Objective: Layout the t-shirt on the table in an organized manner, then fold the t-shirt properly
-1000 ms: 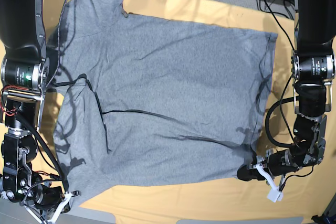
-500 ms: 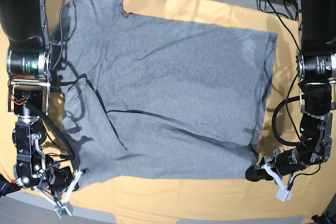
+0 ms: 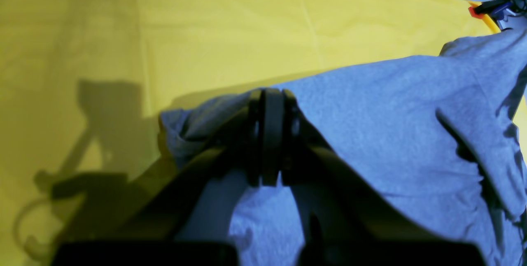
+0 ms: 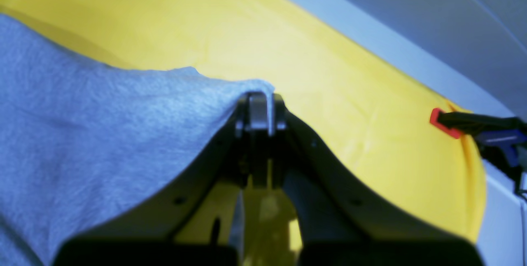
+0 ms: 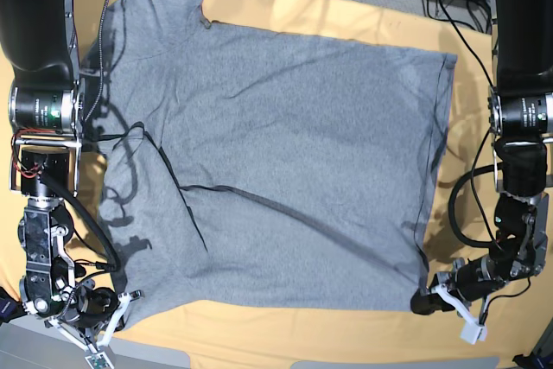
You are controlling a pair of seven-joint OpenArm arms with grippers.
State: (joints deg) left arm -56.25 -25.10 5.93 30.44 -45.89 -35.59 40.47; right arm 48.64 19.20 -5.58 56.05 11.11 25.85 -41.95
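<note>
While both claws were clamped shut on cloth, the left gripper (image 5: 429,297) pinched one near corner of the t-shirt (image 5: 276,162) and the right gripper (image 5: 123,304) pinched the other. From those two grips the shirt ran away across the table (image 5: 346,326), lying plain side up, its long axis crosswise between the arms, with diagonal creases not yet smoothed out.
</note>
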